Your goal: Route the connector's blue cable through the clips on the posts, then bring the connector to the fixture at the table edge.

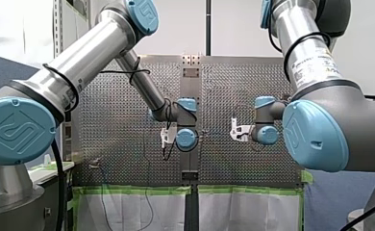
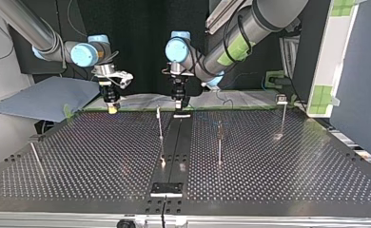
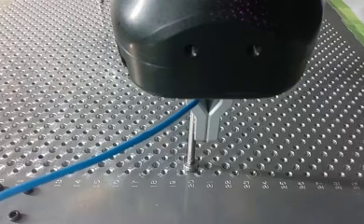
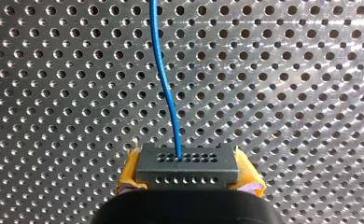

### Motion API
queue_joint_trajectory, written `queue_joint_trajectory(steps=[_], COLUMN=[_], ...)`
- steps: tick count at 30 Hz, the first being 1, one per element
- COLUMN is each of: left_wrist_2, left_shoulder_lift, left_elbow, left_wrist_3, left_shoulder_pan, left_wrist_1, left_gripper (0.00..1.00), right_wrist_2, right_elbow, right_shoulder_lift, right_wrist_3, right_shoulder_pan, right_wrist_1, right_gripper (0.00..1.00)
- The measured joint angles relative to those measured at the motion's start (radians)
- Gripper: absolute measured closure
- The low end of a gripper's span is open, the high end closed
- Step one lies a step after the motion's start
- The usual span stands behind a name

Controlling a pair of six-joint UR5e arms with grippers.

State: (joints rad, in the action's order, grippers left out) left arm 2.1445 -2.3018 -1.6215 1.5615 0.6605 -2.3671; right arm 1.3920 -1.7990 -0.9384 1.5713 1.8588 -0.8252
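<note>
Perforated steel desk (image 2: pixel 102 156): my right end effector (image 4: pixel 188 169) pinches the grey connector (image 4: pixel 187 163) between yellow pads (image 4: pixel 129 173). My left end effector (image 3: pixel 208 123), fingers pressed together on the blue cable (image 3: pixel 101 156), stands beside a post (image 3: pixel 190 140). Routing appears barely begun; next, the cable needs seating in a post's clip.

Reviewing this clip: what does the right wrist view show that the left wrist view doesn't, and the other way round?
Only the right wrist view shows the connector, clamped between my right gripper's yellow pads, with the blue cable leaving its face. Only the left wrist view shows my left gripper, its metal fingers shut where the cable reaches them, close beside a thin upright post. Both show the blue cable running over the perforated table.
</note>
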Motion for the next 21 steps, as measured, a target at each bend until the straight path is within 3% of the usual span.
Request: queue_joint_trajectory(steps=[6, 21], left_wrist_2=[-0.002, -0.019], left_shoulder_lift=[0.0, -0.001], left_elbow=[0.006, 0.04], left_wrist_3=[0.0, 0.003], left_shoulder_pan=[-0.003, -0.021], left_wrist_1=[-0.002, -0.029], left_gripper=[1.0, 1.0], right_wrist_2=[-0.002, -0.002], right_elbow=[0.011, 0.028], right_shoulder_lift=[0.025, 0.031], right_wrist_3=[-0.006, -0.005], right_shoulder_pan=[0.0, 0.0], right_wrist_1=[0.003, 0.012], right_gripper=[1.0, 1.0])
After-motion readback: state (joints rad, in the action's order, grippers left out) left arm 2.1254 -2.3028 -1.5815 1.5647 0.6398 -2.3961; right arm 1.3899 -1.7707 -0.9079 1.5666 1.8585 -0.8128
